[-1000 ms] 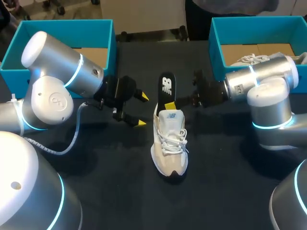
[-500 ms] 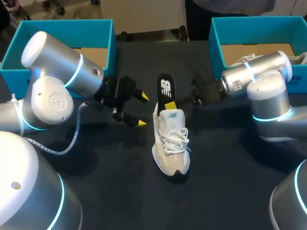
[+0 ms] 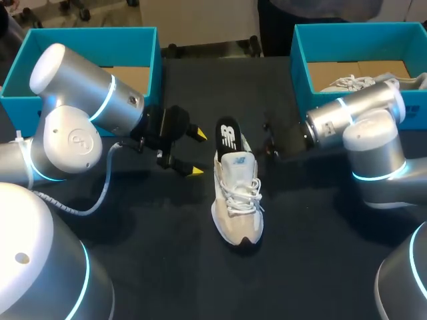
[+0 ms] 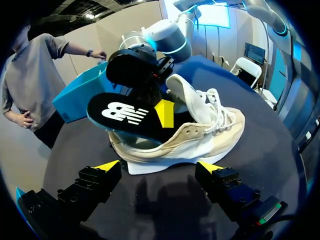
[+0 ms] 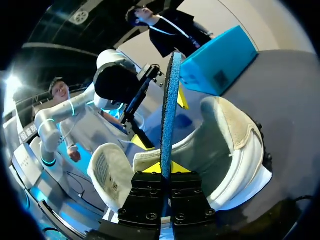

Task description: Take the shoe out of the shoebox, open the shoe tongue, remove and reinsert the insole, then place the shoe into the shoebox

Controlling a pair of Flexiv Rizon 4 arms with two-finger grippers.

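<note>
A white and beige shoe [image 3: 237, 200] lies on the black table, toe toward me. A black insole [image 3: 229, 135] sticks out of its heel opening, its front end down inside the shoe. My right gripper [image 3: 243, 145] comes in from the right and is shut on the insole. In the right wrist view the insole [image 5: 169, 100] stands edge-on between the yellow tips of that gripper [image 5: 166, 168], over the shoe's heel cup [image 5: 235, 135]. My left gripper [image 3: 195, 153] stands open just left of the heel. The left wrist view shows the shoe [image 4: 210, 132] and insole [image 4: 125, 115] ahead of it [image 4: 157, 166], untouched.
A teal shoebox [image 3: 148, 47] stands at the back left behind my left arm. A second teal box [image 3: 299, 57] at the back right holds another white shoe [image 3: 347, 83], next to my right arm.
My right gripper has shut on the insole and the arm has turned. The insole has come down and nearer to the shoe's opening. My left arm has not moved.
</note>
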